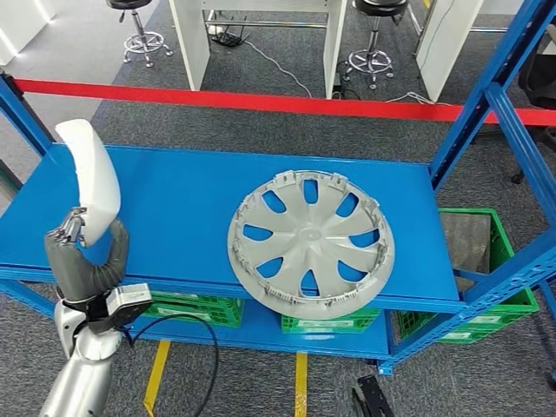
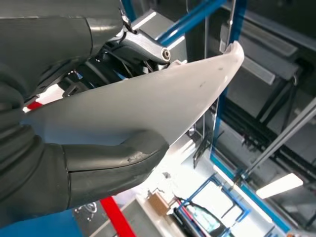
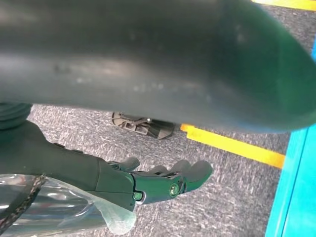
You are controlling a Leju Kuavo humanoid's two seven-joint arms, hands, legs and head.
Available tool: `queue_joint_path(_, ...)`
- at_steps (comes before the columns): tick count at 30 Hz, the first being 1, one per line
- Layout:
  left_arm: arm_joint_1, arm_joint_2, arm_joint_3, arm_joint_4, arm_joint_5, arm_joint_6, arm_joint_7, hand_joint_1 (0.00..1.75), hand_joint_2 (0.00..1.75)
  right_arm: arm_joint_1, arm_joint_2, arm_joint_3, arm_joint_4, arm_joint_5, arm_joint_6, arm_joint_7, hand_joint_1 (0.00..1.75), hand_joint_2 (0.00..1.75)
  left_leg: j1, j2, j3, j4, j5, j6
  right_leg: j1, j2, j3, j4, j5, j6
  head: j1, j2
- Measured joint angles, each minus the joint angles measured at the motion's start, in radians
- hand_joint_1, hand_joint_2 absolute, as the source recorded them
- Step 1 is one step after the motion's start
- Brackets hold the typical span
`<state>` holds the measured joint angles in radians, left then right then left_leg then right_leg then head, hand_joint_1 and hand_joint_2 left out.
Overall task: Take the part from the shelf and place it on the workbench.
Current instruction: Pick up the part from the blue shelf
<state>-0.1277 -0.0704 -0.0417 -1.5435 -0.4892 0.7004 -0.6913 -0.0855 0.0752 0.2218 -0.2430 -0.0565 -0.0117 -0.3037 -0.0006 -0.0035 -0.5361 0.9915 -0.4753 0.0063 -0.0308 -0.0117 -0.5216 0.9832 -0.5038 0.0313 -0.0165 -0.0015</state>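
The left hand [image 1: 83, 254] grips the white part [image 1: 94, 181], lifted above the blue shelf's [image 1: 177, 217] left end; a hubcap [image 1: 311, 243] lies on that shelf. The right hand [image 3: 149, 180] hangs with fingers apart, holding nothing.

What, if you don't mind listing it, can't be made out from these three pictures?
- Head view: the left hand has its palm side and part of the white part hidden by its own fingers.
- Left wrist view: the thumb covers the part's near edge; the background is partly hidden.
- Right wrist view: a dark blurred bulk hides what is above the right hand.
- Head view: the green crates are mostly covered by the blue shelf.
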Motion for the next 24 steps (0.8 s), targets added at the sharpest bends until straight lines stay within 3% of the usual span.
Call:
queue_joint_path(8, 0.01, -0.027, 0.023, -0.046, -0.006, 0.0, 0.0, 1.75, 1.75, 0.0, 0.0, 0.0, 0.0, 0.0, 0.0, 0.0, 0.0, 0.0, 0.0, 0.0, 0.0, 0.0, 0.0, 0.0, 0.0, 0.001, 0.0, 0.001, 0.0, 0.0, 0.0, 0.0)
queue_joint_path(24, 0.012, -0.035, 0.024, -0.038, -0.014, 0.0, 0.0, 1.75, 1.75, 0.0, 0.0, 0.0, 0.0, 0.002, 0.0, -0.003, 0.0, 0.0, 0.0, 0.0, 0.0, 0.0, 0.0, 0.0, 0.0, 0.001, 0.0, 0.0, 0.0, 0.0, 0.0, 0.0)
